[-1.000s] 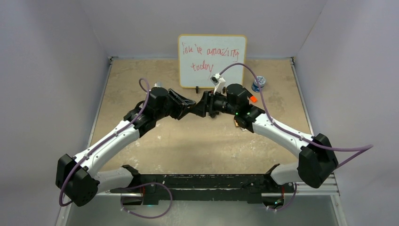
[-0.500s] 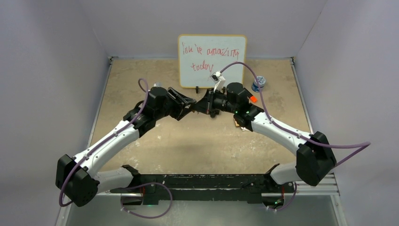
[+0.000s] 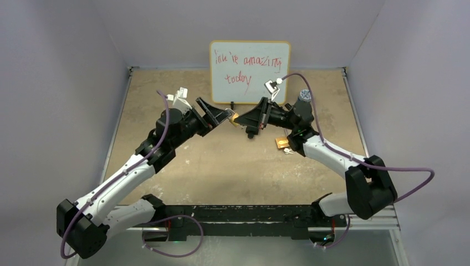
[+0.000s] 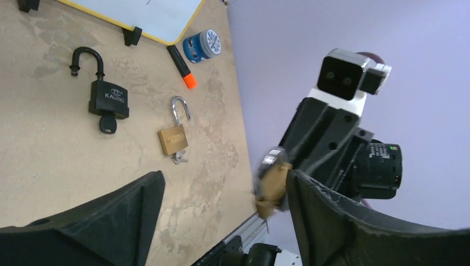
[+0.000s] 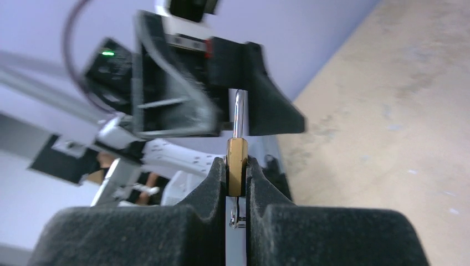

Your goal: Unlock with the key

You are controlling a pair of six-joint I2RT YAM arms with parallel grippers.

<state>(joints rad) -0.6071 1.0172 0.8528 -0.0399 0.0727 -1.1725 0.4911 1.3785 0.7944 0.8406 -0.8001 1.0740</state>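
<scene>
My right gripper is shut on a small brass padlock, held up in the air over the middle of the table. In the right wrist view the padlock's body is pinched edge-on between the pads, its steel shackle pointing away from me. A silver key sticks out of its underside, between the fingers. My left gripper is open just left of it. In the left wrist view, the held padlock lies right by the right-hand finger.
On the table lie a black padlock with its shackle open and a key in it, and a second brass padlock with its shackle open. An orange-tipped marker, a blue jar and a standing whiteboard are at the back.
The two grippers were together on the padlock. The left one has opened and risen a little. The right one has shut on the padlock and turned its wrist.
</scene>
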